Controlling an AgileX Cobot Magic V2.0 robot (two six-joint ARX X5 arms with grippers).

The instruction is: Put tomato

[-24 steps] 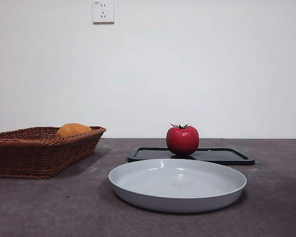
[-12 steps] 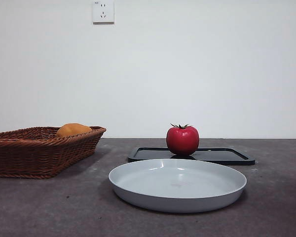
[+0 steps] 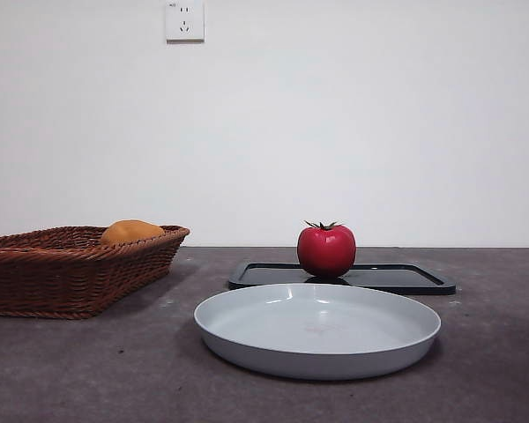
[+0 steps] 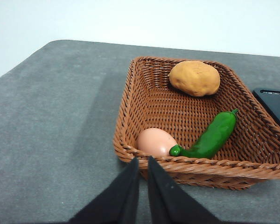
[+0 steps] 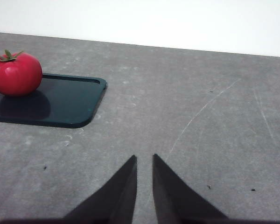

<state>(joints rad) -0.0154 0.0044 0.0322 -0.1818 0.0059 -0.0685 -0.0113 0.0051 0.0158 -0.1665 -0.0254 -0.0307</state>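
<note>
The glossy red tomato point(image 3: 326, 249) with a dark green stem stands on a black flat tray point(image 3: 397, 278) behind a grey round plate point(image 3: 317, 329). In the right wrist view the tomato point(image 5: 15, 73) sits on the tray point(image 5: 60, 102), well away from my right gripper point(image 5: 144, 161), which is shut and empty above bare table. My left gripper point(image 4: 143, 163) is shut and empty, just outside the near rim of a brown wicker basket point(image 4: 130, 107). Neither arm shows in the front view.
The wicker basket point(image 3: 70, 264) stands at the left and holds a tan rounded potato point(image 4: 194, 78), a green pepper point(image 4: 210, 137) and a pale egg point(image 4: 155, 142). A wall socket point(image 3: 184, 20) is high on the white wall. The table is dark grey.
</note>
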